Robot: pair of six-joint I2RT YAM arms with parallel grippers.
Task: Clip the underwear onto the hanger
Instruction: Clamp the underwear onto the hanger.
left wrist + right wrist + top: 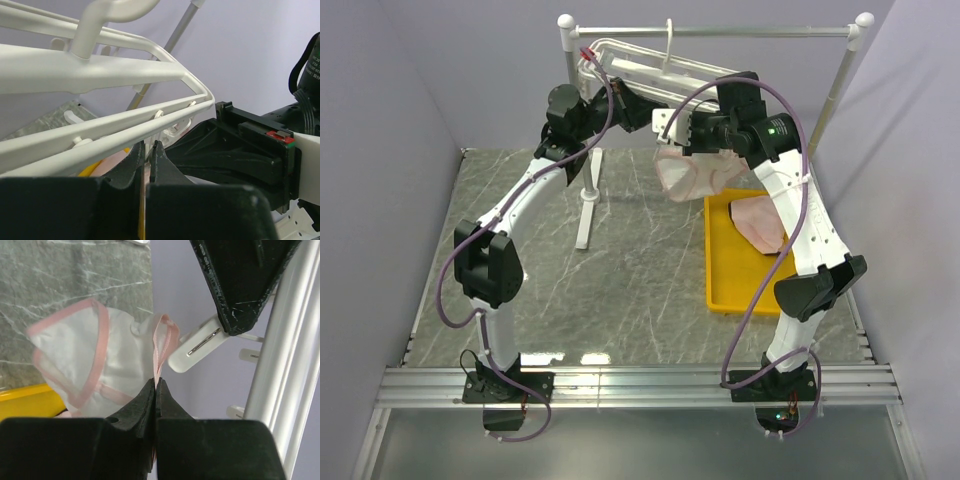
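Nearer than the hanger (100,70), one yellow tray (725,285) holds one pink brief (760,222). Just below the hanger, the right gripper (155,385) is pinched tight on the trim of a second brief (80,355). The left gripper (148,150), jaws closed, sits at one white clip (197,347) on the hanger.

Two soft pale pink fabric briefs: one brief (692,178) aloft at twelve o'clock, another brief (760,222) at two o'clock. One white plastic barred hanger (650,62), one yellow plastic tray (710,260), one grey metal rail stand (770,31).
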